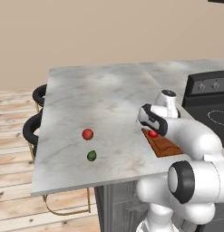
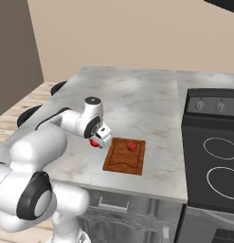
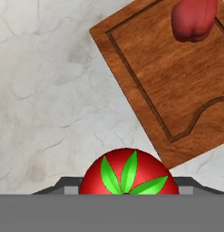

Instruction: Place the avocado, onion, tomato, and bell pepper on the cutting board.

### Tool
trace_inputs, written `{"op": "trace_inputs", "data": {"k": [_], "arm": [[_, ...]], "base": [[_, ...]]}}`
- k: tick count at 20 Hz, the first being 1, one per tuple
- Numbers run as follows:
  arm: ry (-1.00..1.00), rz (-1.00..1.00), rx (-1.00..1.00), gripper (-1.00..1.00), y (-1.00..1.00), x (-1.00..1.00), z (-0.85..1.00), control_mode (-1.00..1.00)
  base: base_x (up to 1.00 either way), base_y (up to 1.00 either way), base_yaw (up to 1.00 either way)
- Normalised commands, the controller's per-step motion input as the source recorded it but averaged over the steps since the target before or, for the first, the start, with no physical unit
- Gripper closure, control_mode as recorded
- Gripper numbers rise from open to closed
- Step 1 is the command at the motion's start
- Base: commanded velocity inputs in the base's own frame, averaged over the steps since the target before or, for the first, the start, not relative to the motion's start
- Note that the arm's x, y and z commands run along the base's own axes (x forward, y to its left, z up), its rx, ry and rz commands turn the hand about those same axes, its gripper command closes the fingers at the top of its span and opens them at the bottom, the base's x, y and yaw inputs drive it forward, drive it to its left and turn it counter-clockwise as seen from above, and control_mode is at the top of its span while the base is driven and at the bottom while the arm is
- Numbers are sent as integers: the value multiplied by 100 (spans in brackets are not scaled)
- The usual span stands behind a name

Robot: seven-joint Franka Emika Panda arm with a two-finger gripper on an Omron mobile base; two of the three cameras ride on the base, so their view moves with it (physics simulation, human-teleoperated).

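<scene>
While the gripper clamps the tomato beside the cutting board, early release risks it rolling off the edge

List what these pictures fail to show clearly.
- Gripper fingers: partly hidden by the tomato in the hand view, too small in the right base view.
- Cutting board: partly covered by the arm in the left base view; cut off by the frame edge in the hand view.
- Bell pepper: cut off by the top edge in the hand view.
- Red ball near the avocado: too small to identify.
</scene>
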Motion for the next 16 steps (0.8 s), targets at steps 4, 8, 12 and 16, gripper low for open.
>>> {"op": "trace_inputs", "data": {"k": [4,8,12,16], "arm": [[0,0,0,100,-62,0,-7,-100],[0,0,0,100,-68,0,-16,-100],[1,0,0,100,-65,0,-17,-100],[0,0,0,100,-59,0,-21,-100]], "base": [[0,0,0],[0,0,0],[0,0,0],[0,0,0]]}}
